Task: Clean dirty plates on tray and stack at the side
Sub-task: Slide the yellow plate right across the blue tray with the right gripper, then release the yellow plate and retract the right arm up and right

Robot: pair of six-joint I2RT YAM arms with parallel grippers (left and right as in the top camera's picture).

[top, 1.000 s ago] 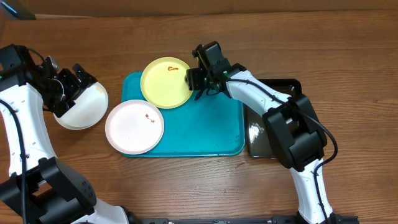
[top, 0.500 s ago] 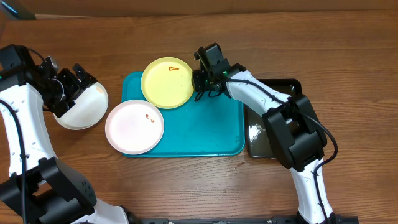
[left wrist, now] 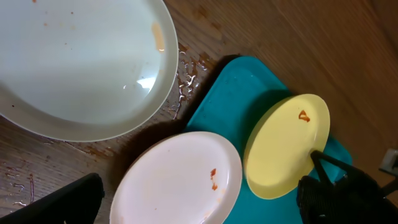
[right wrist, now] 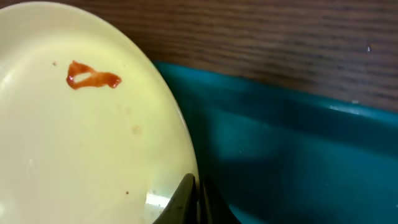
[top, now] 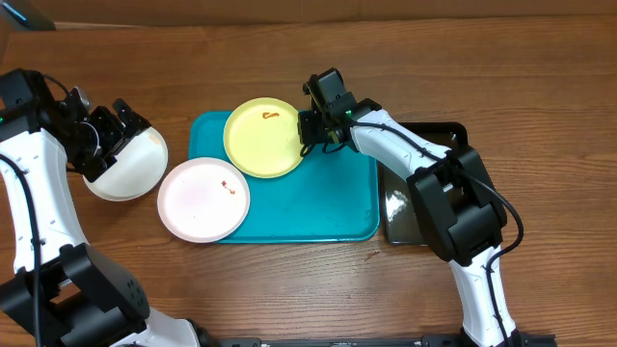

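Note:
The pale yellow-green plate (top: 263,138) (right wrist: 81,130) lies at the back of the turquoise tray (top: 318,198) (right wrist: 286,155), with a red smear near its far rim. My right gripper (top: 310,130) (right wrist: 194,202) is shut on this plate's right rim. A white plate (top: 203,199) (left wrist: 180,183) with a small red smear overhangs the tray's left edge. Another white plate (top: 123,166) (left wrist: 81,62) rests on the table left of the tray. My left gripper (top: 114,135) (left wrist: 199,208) hangs open above it, holding nothing.
A glossy black tray (top: 424,193) sits right of the turquoise one, partly under my right arm. Water drops (left wrist: 185,81) glisten on the wood between the left white plate and the tray. Bare wooden table lies at the front and back.
My right gripper has shut on the yellow-green plate's rim. That plate has shifted slightly right and forward, and the smeared white plate has slid a little left. The left arm is still.

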